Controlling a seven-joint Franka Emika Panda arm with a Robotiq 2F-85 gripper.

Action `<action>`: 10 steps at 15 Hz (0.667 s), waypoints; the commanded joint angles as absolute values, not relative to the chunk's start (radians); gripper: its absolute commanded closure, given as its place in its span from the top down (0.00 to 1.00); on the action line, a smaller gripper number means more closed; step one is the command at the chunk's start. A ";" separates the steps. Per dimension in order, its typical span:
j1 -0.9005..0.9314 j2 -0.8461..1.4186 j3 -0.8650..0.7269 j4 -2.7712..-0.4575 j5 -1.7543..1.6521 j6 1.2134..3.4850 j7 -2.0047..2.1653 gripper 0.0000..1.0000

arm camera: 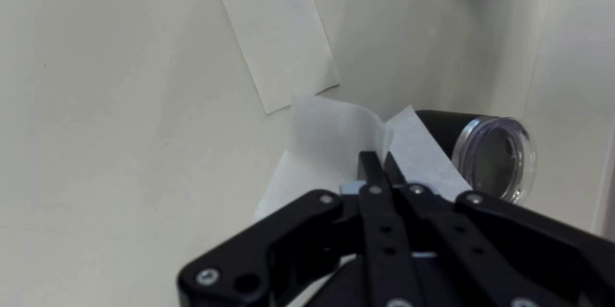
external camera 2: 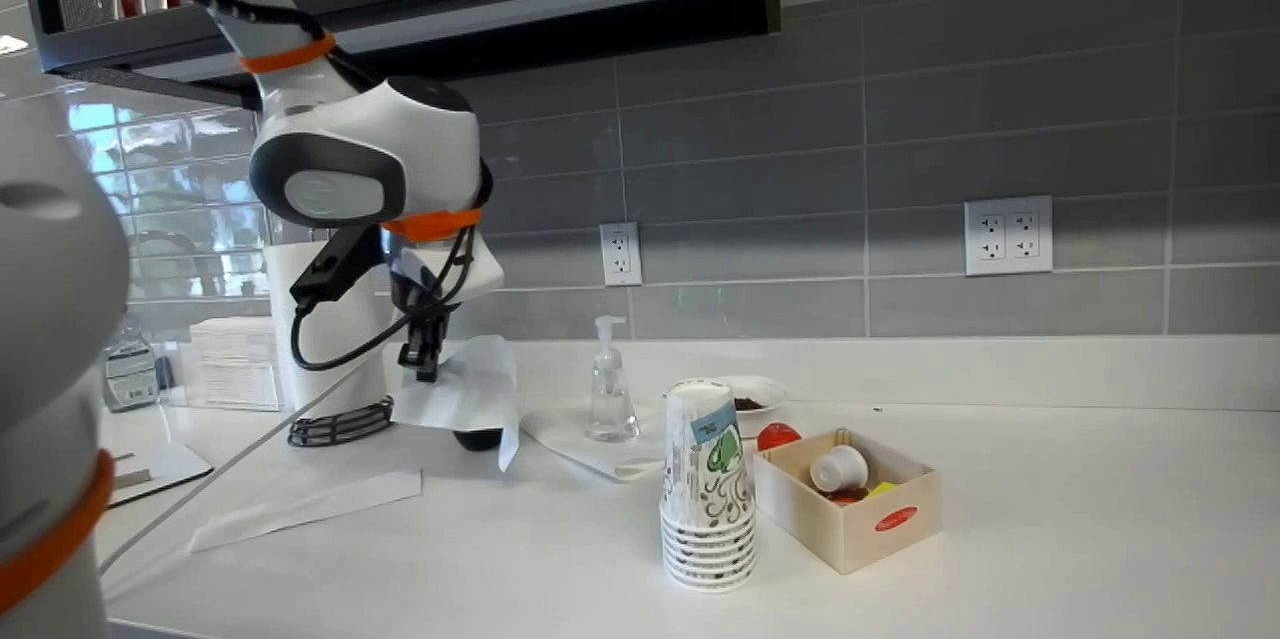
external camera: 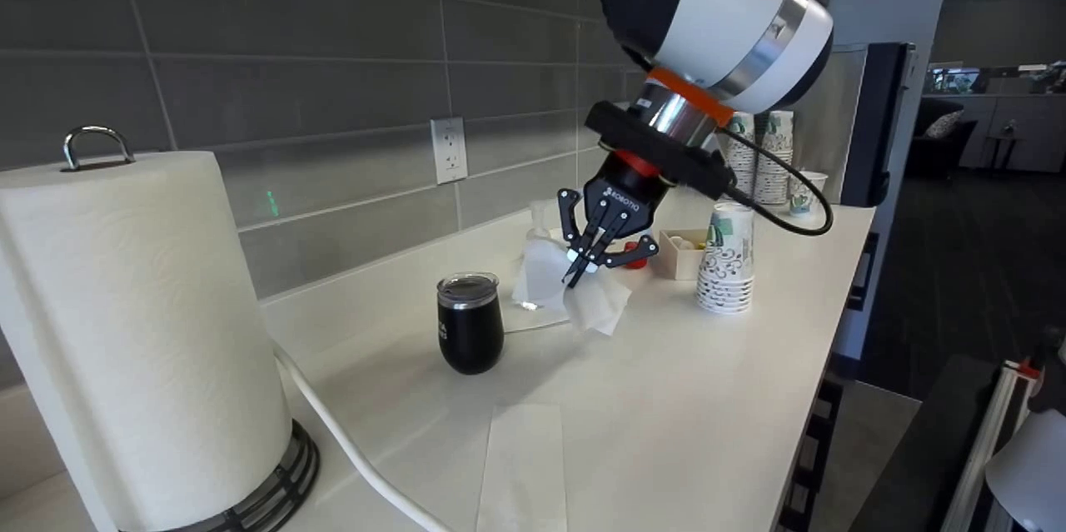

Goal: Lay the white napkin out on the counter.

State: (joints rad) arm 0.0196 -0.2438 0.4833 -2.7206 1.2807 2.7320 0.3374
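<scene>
Dangling from the tool (arm camera: pixel 379 158), the white napkin (external camera 2: pixel 460 389) droops over the worktop (external camera: pixel 683 399); whether its lowest corner brushes the surface I can't tell. The tool is narrow, pinching it well inside its edges, so flaps stick out to both sides. Bunched like that, the napkin shows no clear long side.

The coming move, I judge, turns on the mug (arm camera: pixel 480 155). With the tool as the hub of a clock in the wrist view, the mug sits at three o'clock, a flap crossing part of it; touching or just beside, I can't say. At eleven o'clock lies a paper strip (arm camera: pixel 278 42). I'd guess easing towards nine o'clock before lowering and letting go gives the napkin a better chance of falling flat, rather than slumping against the mug.

In an exterior view the pump bottle (external camera 2: pixel 612 389) shows nearly whole at three o'clock from the tool, standing on a white sheet (external camera 2: pixel 570 434), while the napkin hides all but a dark bit of the mug. In an exterior view the mug (external camera: pixel 470 324) stands whole and upright at eight o'clock, and the napkin covers most of the pump bottle.
</scene>
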 commanded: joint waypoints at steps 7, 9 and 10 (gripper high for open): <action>0.094 -0.314 0.119 -2.757 1.339 2.284 -0.122 0.00; 0.086 -0.300 0.090 -2.756 1.329 2.192 -0.179 0.00; 0.083 -0.284 0.081 -2.750 1.324 2.151 -0.201 0.00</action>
State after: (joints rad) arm 0.0836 -0.3131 0.1159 -2.7578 1.3066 2.2570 -0.1124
